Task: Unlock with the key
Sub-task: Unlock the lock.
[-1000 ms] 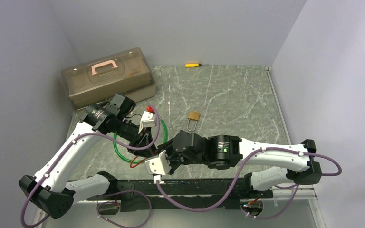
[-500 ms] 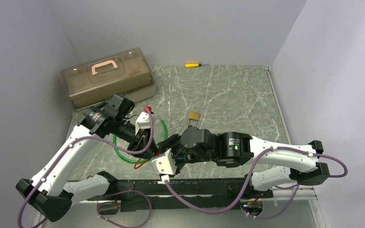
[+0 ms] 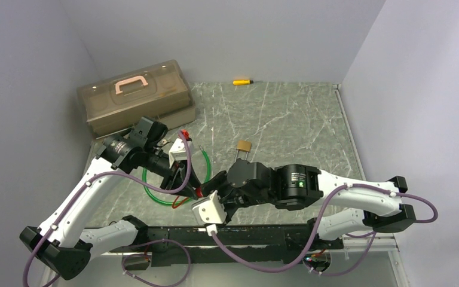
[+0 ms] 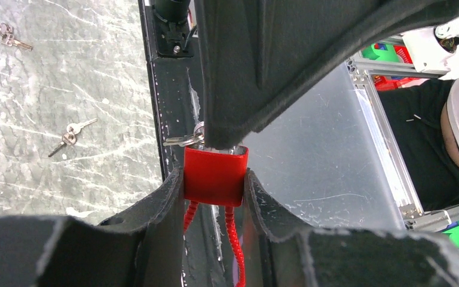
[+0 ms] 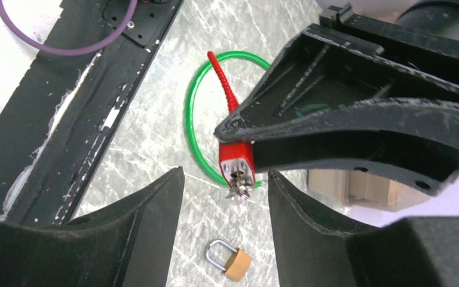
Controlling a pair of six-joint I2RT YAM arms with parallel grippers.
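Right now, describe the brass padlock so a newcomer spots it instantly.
On the green marbled table, look near the middle, just beyond the right arm. The brass padlock lies there alone: gold body, silver shackle, unlike the red lock clamped in the left gripper.

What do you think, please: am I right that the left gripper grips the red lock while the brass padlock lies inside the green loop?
Not quite: the brass padlock lies outside the green loop, as the top view shows. The left gripper does grip the red lock.
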